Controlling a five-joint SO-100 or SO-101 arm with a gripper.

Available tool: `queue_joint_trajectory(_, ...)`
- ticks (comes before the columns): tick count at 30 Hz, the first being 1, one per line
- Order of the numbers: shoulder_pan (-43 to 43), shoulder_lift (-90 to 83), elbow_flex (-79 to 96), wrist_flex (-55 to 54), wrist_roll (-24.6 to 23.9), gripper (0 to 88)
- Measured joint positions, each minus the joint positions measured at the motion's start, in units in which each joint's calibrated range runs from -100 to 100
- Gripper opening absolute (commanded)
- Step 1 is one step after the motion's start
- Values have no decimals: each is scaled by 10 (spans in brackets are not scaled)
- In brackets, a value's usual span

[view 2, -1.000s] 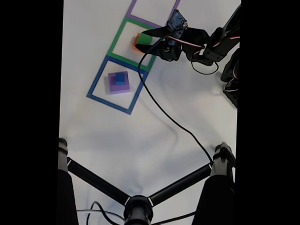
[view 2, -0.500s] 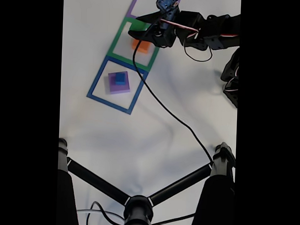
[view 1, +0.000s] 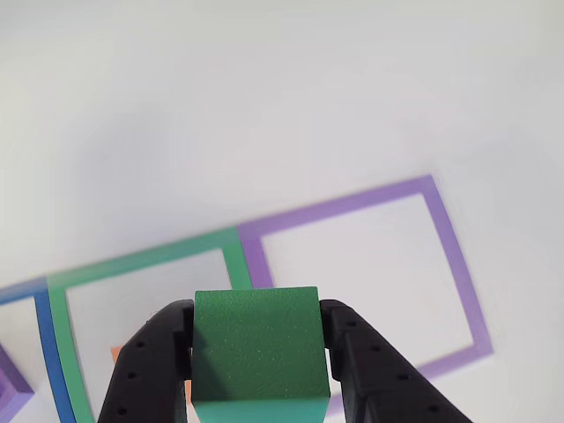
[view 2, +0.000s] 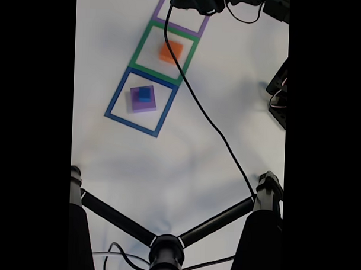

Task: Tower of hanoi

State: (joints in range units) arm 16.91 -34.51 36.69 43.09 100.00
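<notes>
- white worktop [view 2: 186, 147] carried three tape squares in a row in the fixed view: a blue outline [view 2: 141, 102], a green outline [view 2: 164, 53] and a purple outline [view 2: 183, 18] toward the top edge.
- inside the blue outline lay the purple slab [view 2: 142, 100] with the blue cube [view 2: 145, 94] on top of it.
- the orange block [view 2: 171, 52] sat alone inside the green outline.
- the arm [view 2: 232, 0] reached in along the top edge over the purple outline, and a black cable [view 2: 210, 121] trailed from it down toward a black tripod [view 2: 165, 247] at the bottom.
- in the other view, the jaws [view 1: 256, 357] pinched the green block [view 1: 257, 344] between two black fingers [view 1: 150, 370], one on each side face.
- the block hung above the worktop over the tape line shared by the green outline [view 1: 141, 264] and the purple outline [view 1: 449, 256].
- a sliver of the orange block [view 1: 115, 352] showed just left of the left finger, and a corner of the purple slab [view 1: 11, 392] sat at the lower left edge.
</notes>
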Motion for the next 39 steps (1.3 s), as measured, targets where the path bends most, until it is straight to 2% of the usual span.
queue_joint_trajectory(15,88,31,-437,503,0,49)
queue_joint_trajectory(21,103,42,-468,542,0,50)
queue_joint_trajectory(24,105,40,-411,493,0,51)
queue_joint_trajectory(27,118,36,-308,393,0,51)
queue_joint_trajectory(39,128,50,158,-203,0,50)
